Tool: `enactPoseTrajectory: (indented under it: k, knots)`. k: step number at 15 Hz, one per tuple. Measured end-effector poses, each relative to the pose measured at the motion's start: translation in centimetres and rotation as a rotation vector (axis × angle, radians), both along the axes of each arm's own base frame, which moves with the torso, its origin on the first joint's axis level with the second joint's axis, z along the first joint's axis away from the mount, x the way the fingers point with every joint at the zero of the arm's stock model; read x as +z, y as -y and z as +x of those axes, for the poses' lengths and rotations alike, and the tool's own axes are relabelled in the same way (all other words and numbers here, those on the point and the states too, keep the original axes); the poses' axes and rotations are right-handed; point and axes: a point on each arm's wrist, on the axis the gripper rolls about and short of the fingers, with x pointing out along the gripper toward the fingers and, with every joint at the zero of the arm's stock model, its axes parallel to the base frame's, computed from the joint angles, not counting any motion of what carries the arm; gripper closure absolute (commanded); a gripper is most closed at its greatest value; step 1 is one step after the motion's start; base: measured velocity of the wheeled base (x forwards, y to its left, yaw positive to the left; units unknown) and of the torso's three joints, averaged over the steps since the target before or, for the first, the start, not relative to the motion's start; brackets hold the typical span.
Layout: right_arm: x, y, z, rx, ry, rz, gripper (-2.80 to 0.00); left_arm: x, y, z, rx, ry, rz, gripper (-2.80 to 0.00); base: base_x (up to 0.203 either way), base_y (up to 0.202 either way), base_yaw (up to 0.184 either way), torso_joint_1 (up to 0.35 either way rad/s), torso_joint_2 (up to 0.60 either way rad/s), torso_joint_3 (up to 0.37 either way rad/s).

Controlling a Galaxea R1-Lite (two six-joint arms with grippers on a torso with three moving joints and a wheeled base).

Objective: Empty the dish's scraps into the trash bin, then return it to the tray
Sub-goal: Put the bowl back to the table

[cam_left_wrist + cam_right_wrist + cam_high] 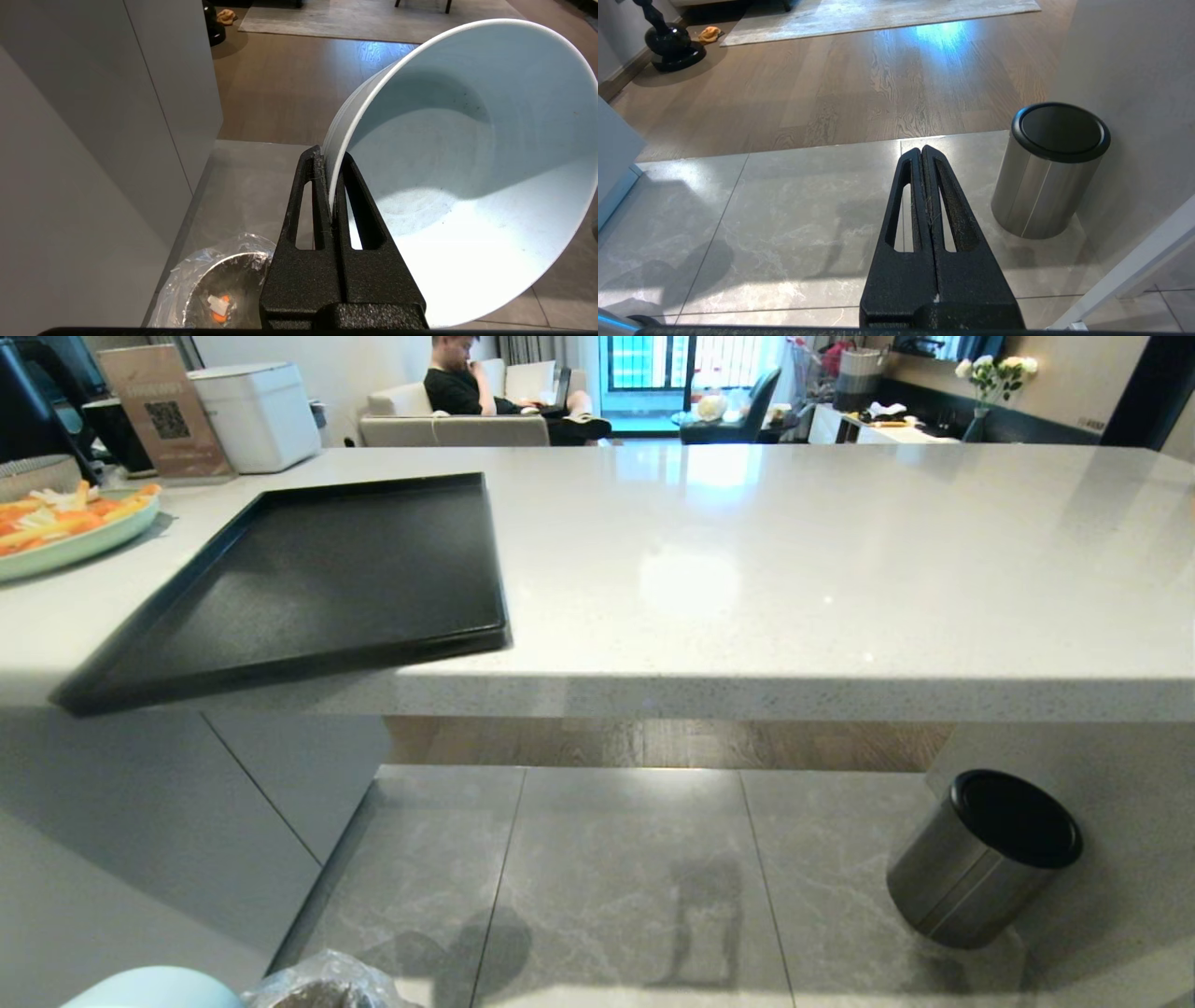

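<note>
My left gripper (330, 155) is shut on the rim of the dish (467, 186), a pale-blue bowl held tilted on its side; its white inside shows no scraps. In the head view only a sliver of the dish (154, 989) shows at the bottom edge. Below and beside it on the floor stands the trash bin (219, 284), lined with crinkled clear plastic, its bag top (327, 987) also showing in the head view. The scraps (218, 308), orange and white bits, lie inside it. The black tray (308, 579) sits empty on the counter, overhanging its near edge. My right gripper (922, 151) hangs shut and empty over the floor tiles.
A steel bin with a black lid (980, 859) stands on the floor at the right, by a wall. A greenish plate of carrot sticks (65, 527) sits left of the tray. Grey cabinet fronts (93, 140) rise close beside the trash bin. A person sits on a sofa far behind.
</note>
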Motion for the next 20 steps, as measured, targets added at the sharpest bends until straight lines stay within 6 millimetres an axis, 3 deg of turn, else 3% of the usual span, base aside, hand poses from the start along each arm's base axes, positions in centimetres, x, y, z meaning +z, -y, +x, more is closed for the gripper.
enactPoseTrajectory:
  k: [9, 20]
  knots:
    - [-0.02, 0.00, 0.00, 0.000, -0.002, -0.006, 0.00, 0.02, 0.00, -0.01, 0.000, 0.000, 0.000, 0.00, 0.000, 0.000, 0.000, 0.016, -0.41, -0.392]
    - [-0.01, 0.00, 0.00, 0.001, -0.001, -0.005, 0.00, 0.01, 0.00, 0.00, 0.000, 0.000, 0.000, 0.00, 0.000, 0.000, 0.000, 0.141, -0.50, -0.368]
